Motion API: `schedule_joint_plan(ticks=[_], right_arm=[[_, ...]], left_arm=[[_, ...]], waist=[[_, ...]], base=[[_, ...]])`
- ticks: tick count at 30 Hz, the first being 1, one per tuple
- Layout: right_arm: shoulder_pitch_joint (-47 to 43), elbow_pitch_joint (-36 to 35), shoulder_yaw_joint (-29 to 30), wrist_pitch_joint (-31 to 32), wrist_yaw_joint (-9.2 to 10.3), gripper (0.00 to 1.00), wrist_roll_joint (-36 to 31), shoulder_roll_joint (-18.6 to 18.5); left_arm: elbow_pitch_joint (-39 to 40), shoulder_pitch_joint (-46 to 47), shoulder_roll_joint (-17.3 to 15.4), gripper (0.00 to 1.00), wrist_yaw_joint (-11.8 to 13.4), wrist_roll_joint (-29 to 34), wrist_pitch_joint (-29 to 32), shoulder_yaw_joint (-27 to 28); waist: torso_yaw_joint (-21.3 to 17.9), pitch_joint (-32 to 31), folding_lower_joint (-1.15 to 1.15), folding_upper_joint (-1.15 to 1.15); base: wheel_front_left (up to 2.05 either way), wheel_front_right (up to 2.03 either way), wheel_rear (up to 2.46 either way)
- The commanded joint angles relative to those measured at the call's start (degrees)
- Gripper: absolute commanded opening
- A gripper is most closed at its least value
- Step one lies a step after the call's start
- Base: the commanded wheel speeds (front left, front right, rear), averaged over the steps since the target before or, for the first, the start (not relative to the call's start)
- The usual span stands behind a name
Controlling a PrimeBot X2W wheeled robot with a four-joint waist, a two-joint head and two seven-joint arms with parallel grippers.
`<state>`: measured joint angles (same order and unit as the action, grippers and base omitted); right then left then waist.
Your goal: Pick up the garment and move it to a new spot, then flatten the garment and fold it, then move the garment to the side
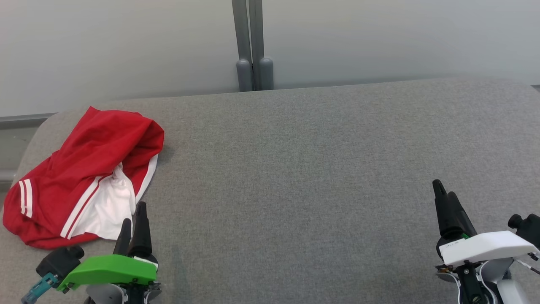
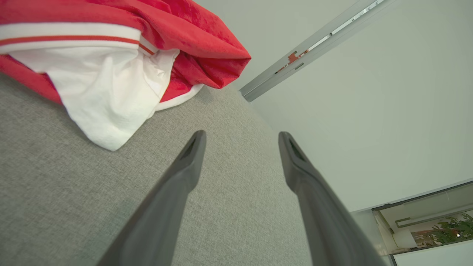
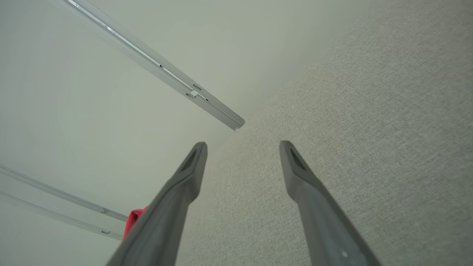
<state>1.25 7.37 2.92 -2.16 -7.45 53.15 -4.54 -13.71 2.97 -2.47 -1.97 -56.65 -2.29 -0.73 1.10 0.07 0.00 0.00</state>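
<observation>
This looks like an office-style test room. A broad work table padded in grey woven cloth, with rounded corners (image 1: 316, 169), stands against pale frosted partition panels (image 1: 118, 50). The panels meet at 12 o'clock in the head view at a slim grey metal double post (image 1: 252, 42). At 4 o'clock in the left wrist view, a clear strip below a panel shows a green leafy plant (image 2: 452, 229) in a neighbouring space. Thin aluminium frame rails (image 3: 159, 68) cross the panels at 10 o'clock in the right wrist view.

Head view: high up, looking down at the grey table (image 1: 320, 177).
Wrist views: low, close, looking along it.
Shared: red garment (image 1: 84, 169).
</observation>
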Motion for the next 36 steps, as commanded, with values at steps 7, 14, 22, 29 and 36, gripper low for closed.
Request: schedule_joint_plan(ticks=[7,14,22,29,36], right_arm=[[-0.16,-1.24,-0.91,-1.93,-0.03,1.0,-7.65,-0.89],[-0.71,-1.4,-1.33,-3.28,-0.03,1.0,-13.25,-1.18],[-1.46,-0.95,-1.73,-4.62,-0.03,1.0,-19.06,-1.25],[-2.0,-0.44,-1.6,-5.78,-0.04,1.0,-23.63,-1.43],[-2.68,-0.78,-1.61,-6.82,-0.04,1.0,-27.86,-1.5]], left_arm=[[0.81,-0.4,-0.56,1.0,0.67,7.8,-1.81,-0.33],[1.22,-0.97,-0.57,1.0,1.08,13.44,-3.13,-0.42],[1.01,-1.54,-0.59,1.0,1.37,19.36,-4.5,-0.62],[0.43,-1.88,-0.81,1.0,1.7,24.8,-5.61,-0.91],[0.96,-2.39,-1.24,1.0,1.94,29.29,-6.68,-1.22]], waist=[[0.34,-0.01,0.0,0.0],[0.74,0.0,0.0,0.0],[0.77,0.19,0.0,0.0],[0.86,0.31,0.0,0.0],[1.0,0.22,0.0,0.0]], base=[[0.0,0.0,0.0],[0.0,0.0,0.0],[0.0,0.0,0.0],[0.0,0.0,0.0],[0.0,0.0,0.0]])
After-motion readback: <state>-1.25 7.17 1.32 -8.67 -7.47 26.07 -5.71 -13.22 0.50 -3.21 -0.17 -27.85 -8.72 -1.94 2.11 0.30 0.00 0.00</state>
